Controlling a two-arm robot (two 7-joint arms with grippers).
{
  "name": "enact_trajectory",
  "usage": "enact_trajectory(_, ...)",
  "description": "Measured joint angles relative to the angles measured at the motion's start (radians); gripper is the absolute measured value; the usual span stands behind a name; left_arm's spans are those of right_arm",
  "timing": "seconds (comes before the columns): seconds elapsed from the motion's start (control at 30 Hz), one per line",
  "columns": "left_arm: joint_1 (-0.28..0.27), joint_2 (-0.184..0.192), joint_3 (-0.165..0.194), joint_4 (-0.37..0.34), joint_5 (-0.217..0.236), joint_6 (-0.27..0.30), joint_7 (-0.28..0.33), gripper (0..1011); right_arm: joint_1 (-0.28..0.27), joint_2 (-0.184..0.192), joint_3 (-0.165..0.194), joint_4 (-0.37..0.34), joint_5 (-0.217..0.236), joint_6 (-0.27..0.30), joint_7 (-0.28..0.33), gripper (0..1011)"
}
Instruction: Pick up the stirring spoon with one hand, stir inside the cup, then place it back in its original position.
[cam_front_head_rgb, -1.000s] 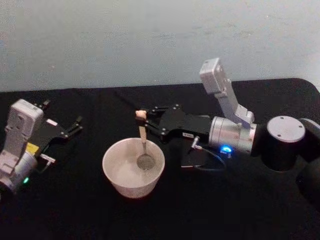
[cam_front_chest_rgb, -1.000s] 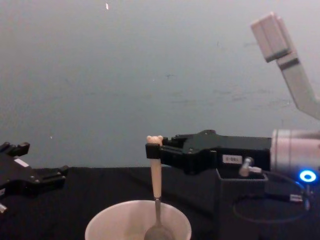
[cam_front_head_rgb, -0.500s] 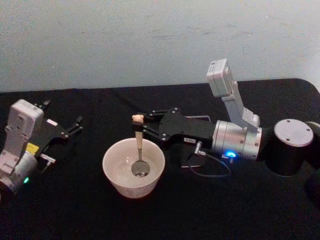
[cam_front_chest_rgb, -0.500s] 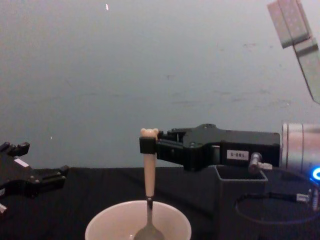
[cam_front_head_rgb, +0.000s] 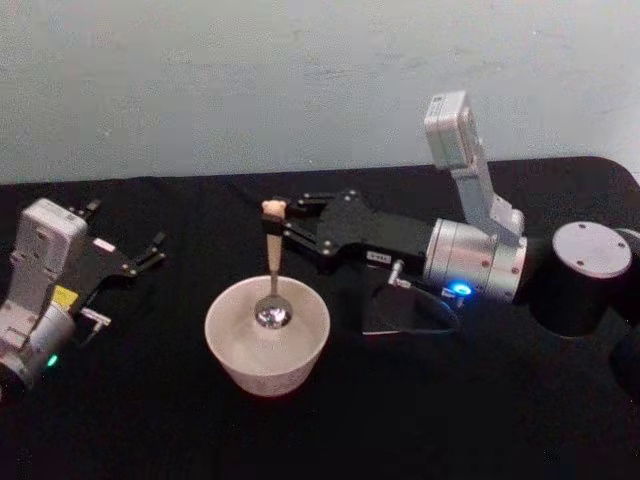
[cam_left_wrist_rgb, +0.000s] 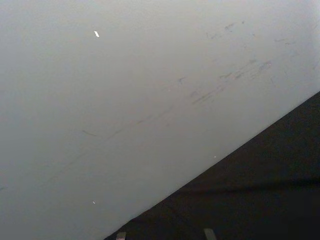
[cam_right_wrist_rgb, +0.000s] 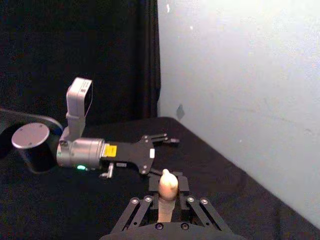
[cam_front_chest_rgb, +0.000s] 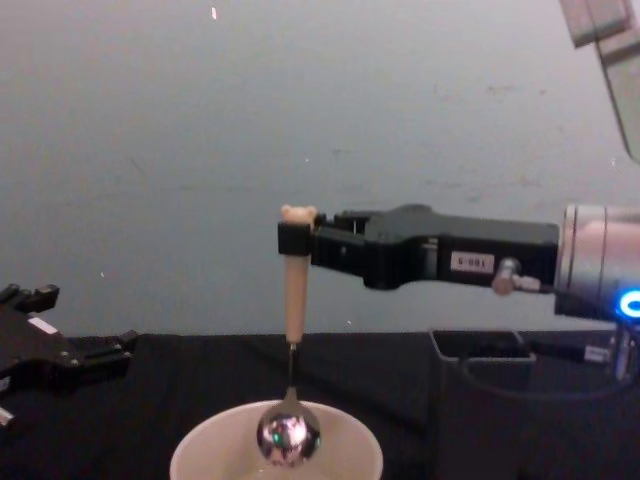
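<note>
Holding the stirring spoon (cam_front_chest_rgb: 293, 300) in the right end effector (cam_front_chest_rgb: 297, 240): pads clamped on the cream handle just under the bear head, spoon hanging near vertical. Chest view puts the steel bowl about level with the rim of the cup (cam_front_head_rgb: 262, 376). Head view puts it over the middle, and I can't see it touching a wall. The left end effector (cam_front_head_rgb: 125, 230) is parked at 9 o'clock of the cup, fingers spread, nothing in them, well apart.

My read: with the bowl this high it's either the top of a stir stroke or the exit. Can't tell which.

If stirring:
- Go straight down and make small circles around centre.
- Stay off the wall. The cup looks light and unanchored and would probably skid on the desk (cam_front_head_rgb: 150, 410).

If exiting:
- Go pure vertical until the bowl clears the rim, then translate toward 3 o'clock.
- The holder (cam_front_head_rgb: 392, 312) sits there, just beside the cup, under the right wrist.
- It's taller and narrower than the cup, so get the bowl above its mouth before moving sideways.
- The pinch is high on the handle, so the spoon can pendulum. Move slowly and let it settle before lowering.
- Watch the wrist cable (cam_front_head_rgb: 446, 318) looping near the holder.
- Release only once the bowl is inside.
</note>
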Motion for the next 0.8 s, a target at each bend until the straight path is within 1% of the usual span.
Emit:
enact_trajectory(0.23, 0.0, 0.0, 0.0, 0.0, 0.0, 0.0, 0.0, 1001, 0.012, -0.003, 0.012, -0.002, 0.016, -0.006, -0.009, 215)
enact_trajectory(0.53, 0.0, 0.0, 0.0, 0.0, 0.0, 0.0, 0.0, 1001, 0.017, -0.001, 0.039, -0.013, 0.048, -0.011, -0.027, 214)
enact_trajectory(0.8, 0.0, 0.0, 0.0, 0.0, 0.0, 0.0, 0.0, 1001, 0.008, 0.017, 0.069, -0.032, 0.08, -0.013, -0.042, 214)
